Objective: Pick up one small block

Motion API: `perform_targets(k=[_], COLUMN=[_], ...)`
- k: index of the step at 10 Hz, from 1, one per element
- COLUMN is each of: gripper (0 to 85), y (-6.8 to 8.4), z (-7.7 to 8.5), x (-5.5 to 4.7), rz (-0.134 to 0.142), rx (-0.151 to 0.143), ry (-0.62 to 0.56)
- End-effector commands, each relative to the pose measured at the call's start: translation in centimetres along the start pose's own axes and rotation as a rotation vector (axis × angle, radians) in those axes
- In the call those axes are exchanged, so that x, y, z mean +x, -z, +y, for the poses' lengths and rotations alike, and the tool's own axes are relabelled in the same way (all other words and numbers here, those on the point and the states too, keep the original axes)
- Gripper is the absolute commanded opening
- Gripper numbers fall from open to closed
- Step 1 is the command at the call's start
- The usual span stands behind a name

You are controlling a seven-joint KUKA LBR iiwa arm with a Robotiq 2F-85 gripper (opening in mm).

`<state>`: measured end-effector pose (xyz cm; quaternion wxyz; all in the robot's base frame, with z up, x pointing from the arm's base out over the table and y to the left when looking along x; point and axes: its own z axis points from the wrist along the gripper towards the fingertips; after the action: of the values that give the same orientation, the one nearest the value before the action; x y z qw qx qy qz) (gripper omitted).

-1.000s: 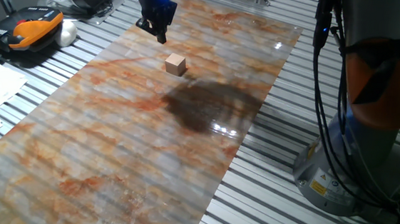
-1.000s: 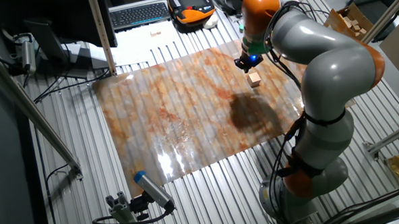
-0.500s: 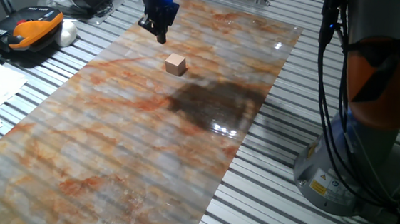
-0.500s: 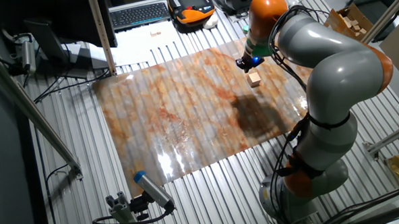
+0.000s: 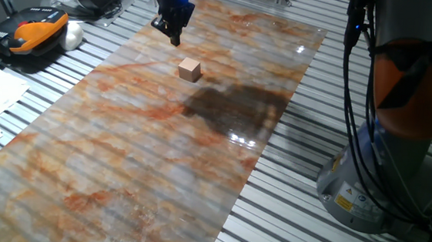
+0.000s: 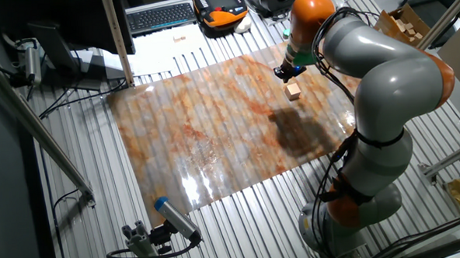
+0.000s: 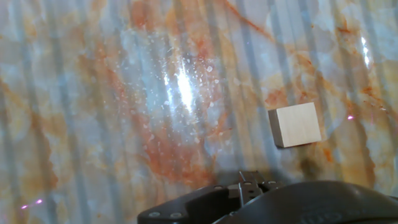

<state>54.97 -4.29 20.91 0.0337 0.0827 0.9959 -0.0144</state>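
One small block (image 5: 190, 69) sits alone on the marbled sheet (image 5: 121, 152) that covers the desk (image 5: 42, 69), resting flat on one face and apart from everything else. We have the pincer (image 5: 170, 31) hanging above the sheet just beyond the small block, not touching it; in the hand view the small block (image 7: 295, 125) lies off to the right of centre, so we are not yet lined up over it. Whether the pincer is parted or closed we cannot tell from these views.

We judge the cube to be plain wood: light, stiff and not fragile, so a firm squeeze should do no harm. Its flat faces look smooth, and the glossy sheet beneath may let it slide if nudged. We would take it across two opposite side faces, near mid-height, with the fingers squared to those faces.
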Motion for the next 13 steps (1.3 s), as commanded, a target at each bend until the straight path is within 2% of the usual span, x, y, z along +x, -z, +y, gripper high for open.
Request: perform_targets(k=[1,5,7,10,13], gripper=[0.0,0.0,0.0,0.0,0.0], y=[-0.1,-0.2,-0.3,-0.7,-0.8], z=[0.0,-0.5,-0.9,-1.6,-2.3], x=[0.0,-0.2,-0.1,0.1,0.5], rz=[-0.001,0.005,0.012,0.002,0.008], rx=[0.004,0.001,-0.016,-0.013,-0.018], ry=[-0.002,-0.005,-0.003,0.006,0.003])
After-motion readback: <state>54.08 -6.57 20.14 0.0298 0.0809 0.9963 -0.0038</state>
